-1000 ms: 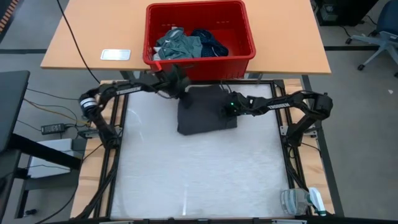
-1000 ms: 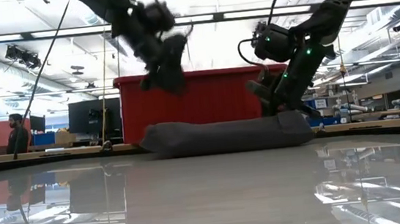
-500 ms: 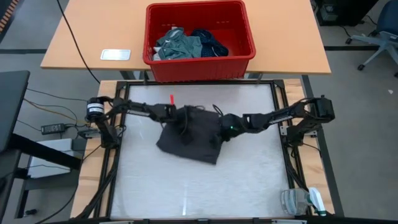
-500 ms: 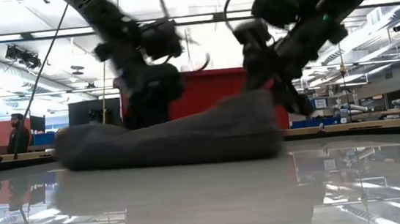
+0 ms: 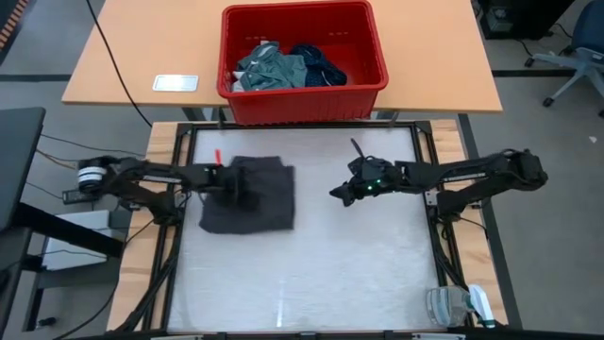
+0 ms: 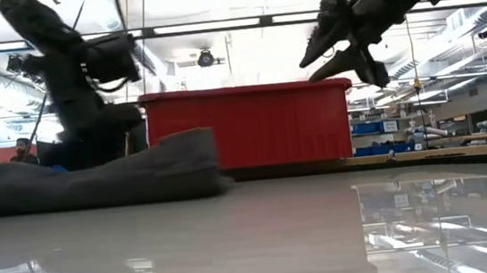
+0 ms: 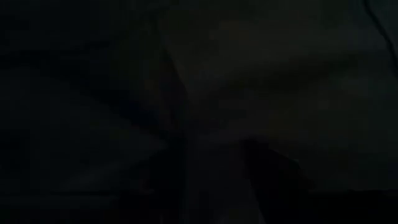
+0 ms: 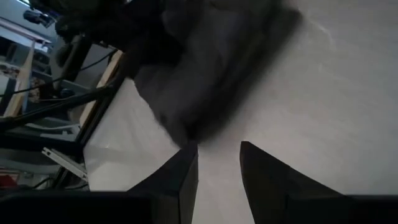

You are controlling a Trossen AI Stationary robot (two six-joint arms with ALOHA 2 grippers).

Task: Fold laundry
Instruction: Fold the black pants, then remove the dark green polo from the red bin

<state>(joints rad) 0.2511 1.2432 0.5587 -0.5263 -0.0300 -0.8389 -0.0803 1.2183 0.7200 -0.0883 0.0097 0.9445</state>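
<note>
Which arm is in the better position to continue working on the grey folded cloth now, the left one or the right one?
Probably the left. The left gripper is down on the grey folded cloth at the table's left side. The right gripper hangs open and empty above the bare table, apart from the cloth.

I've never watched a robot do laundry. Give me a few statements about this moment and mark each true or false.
1. The grey garment lies on the table's left side. True.
2. The red basket is empty. False: clothes lie in it.
3. The right gripper holds the grey garment. False: it hangs above bare table, jaws apart and empty.
4. The left gripper is down at the grey garment. True.
5. The basket stands on the white work surface. False: it stands on the wooden table behind.
</note>
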